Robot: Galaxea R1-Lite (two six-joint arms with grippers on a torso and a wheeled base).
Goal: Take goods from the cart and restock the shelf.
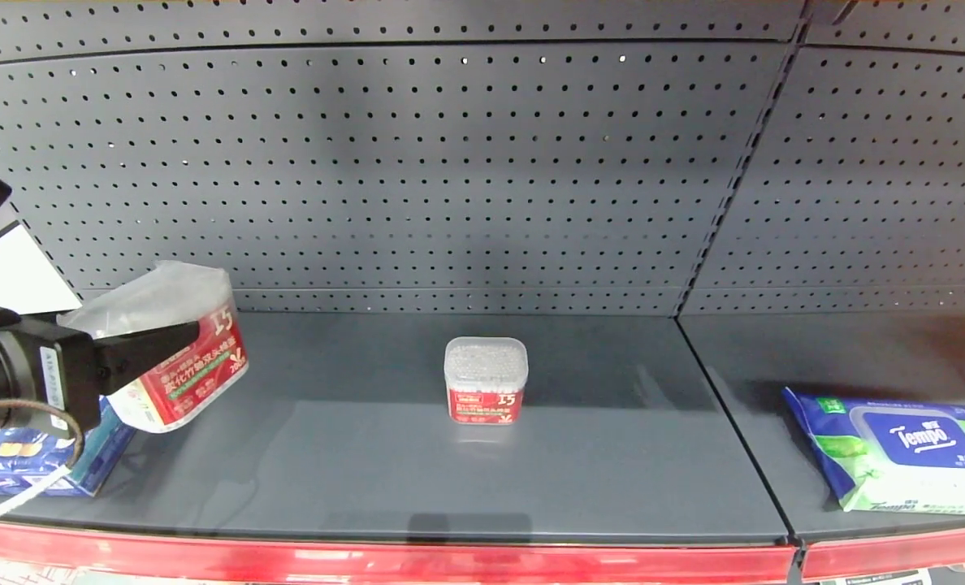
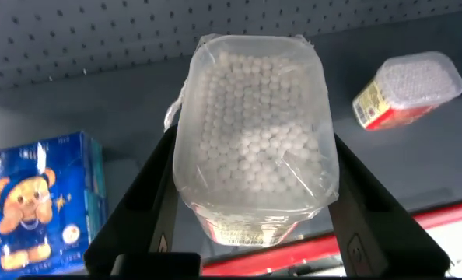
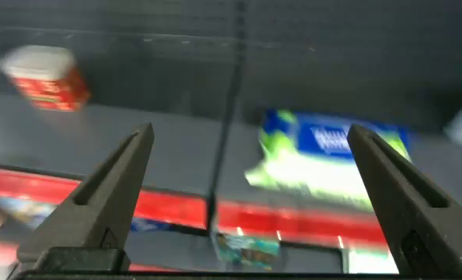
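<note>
The left gripper (image 2: 250,155) pinches a clear cotton-swab box (image 1: 198,366) by its side walls, tilted above the shelf (image 1: 352,455), at nine o'clock of its standing twin (image 1: 486,380). It is probably light, stiff and film-slick, so grip mid-wall. The label is red with white print. The right gripper (image 3: 250,132) hangs spread and empty.

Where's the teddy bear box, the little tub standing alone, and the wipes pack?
teddy bear box (image 2: 25,206), left wrist view, on its bear picture.
little tub (image 1: 486,404), head view, on its red label.
wipes pack (image 1: 909,439), head view, on its blue flap.
</note>
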